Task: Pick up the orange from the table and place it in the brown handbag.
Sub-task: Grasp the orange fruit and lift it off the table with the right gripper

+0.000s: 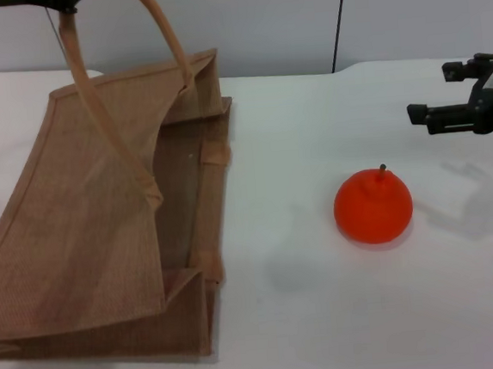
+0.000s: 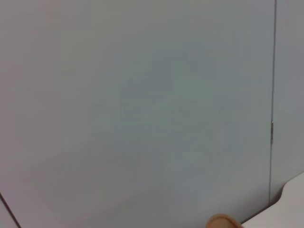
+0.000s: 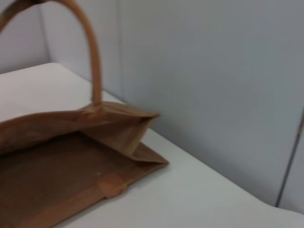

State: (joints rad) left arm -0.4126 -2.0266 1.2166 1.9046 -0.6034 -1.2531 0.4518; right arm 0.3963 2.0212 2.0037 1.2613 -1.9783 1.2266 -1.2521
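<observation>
Orange-red, the orange (image 1: 373, 206) looks firm, smooth, rollable; right tool (image 1: 434, 103), spread wide, should pinch its middle.

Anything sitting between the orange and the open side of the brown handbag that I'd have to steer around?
No. In the head view only bare white table lies between the orange and the brown handbag. The right gripper hangs above the table beyond the orange.

The round orange (image 1: 373, 207) sits stem-up on my white table (image 1: 327, 315), well apart from the big brown handbag (image 1: 78, 234), which lies with its mouth open toward it.
</observation>
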